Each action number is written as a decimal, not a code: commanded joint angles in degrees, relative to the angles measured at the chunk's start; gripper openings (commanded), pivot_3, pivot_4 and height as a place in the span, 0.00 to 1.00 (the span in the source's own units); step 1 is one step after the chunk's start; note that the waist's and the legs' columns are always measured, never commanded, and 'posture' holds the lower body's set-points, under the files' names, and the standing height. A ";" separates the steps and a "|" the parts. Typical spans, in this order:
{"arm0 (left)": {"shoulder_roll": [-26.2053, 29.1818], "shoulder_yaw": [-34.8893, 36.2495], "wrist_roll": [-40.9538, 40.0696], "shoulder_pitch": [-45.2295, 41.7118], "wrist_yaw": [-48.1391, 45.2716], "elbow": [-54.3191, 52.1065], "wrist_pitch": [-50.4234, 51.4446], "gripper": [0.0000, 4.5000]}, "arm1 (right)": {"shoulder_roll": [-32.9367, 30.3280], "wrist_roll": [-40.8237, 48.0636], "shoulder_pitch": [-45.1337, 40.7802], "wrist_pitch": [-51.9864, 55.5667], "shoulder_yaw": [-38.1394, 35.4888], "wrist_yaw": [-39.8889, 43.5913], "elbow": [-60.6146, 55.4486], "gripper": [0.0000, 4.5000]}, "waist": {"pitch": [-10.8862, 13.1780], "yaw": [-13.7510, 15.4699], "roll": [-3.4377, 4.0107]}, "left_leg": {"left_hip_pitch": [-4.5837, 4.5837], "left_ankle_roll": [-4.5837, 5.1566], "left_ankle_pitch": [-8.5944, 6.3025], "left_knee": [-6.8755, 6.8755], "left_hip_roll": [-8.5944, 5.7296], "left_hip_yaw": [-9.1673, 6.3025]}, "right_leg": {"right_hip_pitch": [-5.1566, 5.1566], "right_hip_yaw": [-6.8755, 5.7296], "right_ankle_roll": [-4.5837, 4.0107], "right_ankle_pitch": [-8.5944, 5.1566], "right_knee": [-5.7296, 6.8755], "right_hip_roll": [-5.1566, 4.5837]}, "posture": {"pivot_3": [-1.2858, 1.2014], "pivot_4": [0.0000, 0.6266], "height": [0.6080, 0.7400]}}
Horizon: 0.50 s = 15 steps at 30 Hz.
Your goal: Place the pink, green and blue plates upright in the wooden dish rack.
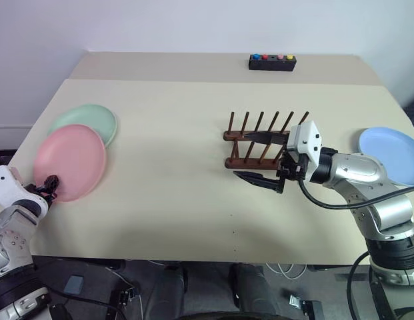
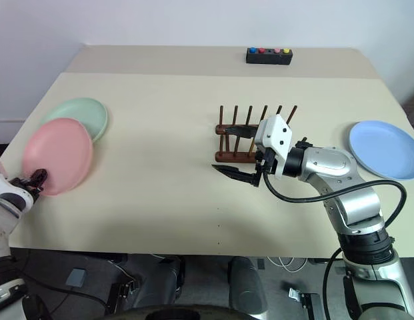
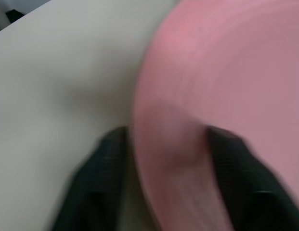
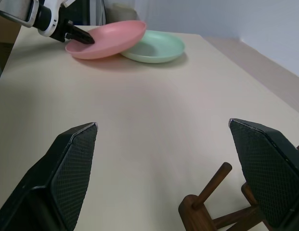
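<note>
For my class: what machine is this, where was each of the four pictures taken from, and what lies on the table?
It is a two-armed humanoid robot. Two pictures come from cameras in its head, one from each wrist. On the beige table lie a round pink plate overlapping a round green plate, a round blue plate, a dark brown wooden dish rack holding no plates, and a small black box with coloured buttons. The left gripper straddles the pink plate's rim; the right gripper is open beside the rack.

Environment: a robot test lab or workroom. Indicators: a plain beige table (image 1: 193, 220) against a bare white wall (image 1: 193, 23), a black button box (image 1: 272, 63) at the table's far edge, and loose cables (image 1: 287, 270) on the floor.
</note>
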 commanded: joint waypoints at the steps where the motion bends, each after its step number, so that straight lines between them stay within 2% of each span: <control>1: 0.24 1.42 -1.43 -0.83 -0.19 -1.37 -1.94 0.15 | -0.02 -0.17 -0.34 -1.33 -1.01 -0.33 -1.72 1.00 | 0.00 0.12 0.00 | 0.00 0.00 0.00 0.00 0.00 0.00 | 0.00 0.00 0.00 0.00 0.00 0.00 | 0.52 0.24 0.96; 2: 0.16 1.52 -1.81 -0.50 -0.54 -1.80 -2.42 0.02 | 0.01 -0.22 -0.32 -1.46 -0.96 -0.30 -1.64 1.00 | -0.01 0.18 0.00 | 0.00 0.00 0.00 0.00 0.00 0.00 | 0.00 0.00 0.00 0.00 0.00 -0.01 | 0.52 0.24 0.96; 7: -0.47 2.17 -3.75 0.97 -2.93 -3.63 -6.11 0.02 | 0.25 -0.43 -0.53 -1.89 -0.74 -0.17 -1.20 1.00 | -0.02 0.04 0.00 | 0.01 0.00 0.00 -0.01 0.00 0.02 | 0.01 0.01 -0.01 -0.01 -0.01 -0.02 | 0.52 0.24 0.96; 15: -2.75 1.84 -9.52 2.00 -8.26 -12.30 -12.73 0.02 | 0.25 -1.53 -1.17 -2.84 0.15 0.13 -1.12 1.00 | -0.01 0.16 -0.02 | -0.02 -0.01 0.00 -0.02 0.00 0.02 | -0.01 0.01 -0.04 -0.01 -0.04 -0.02 | 0.52 0.24 0.96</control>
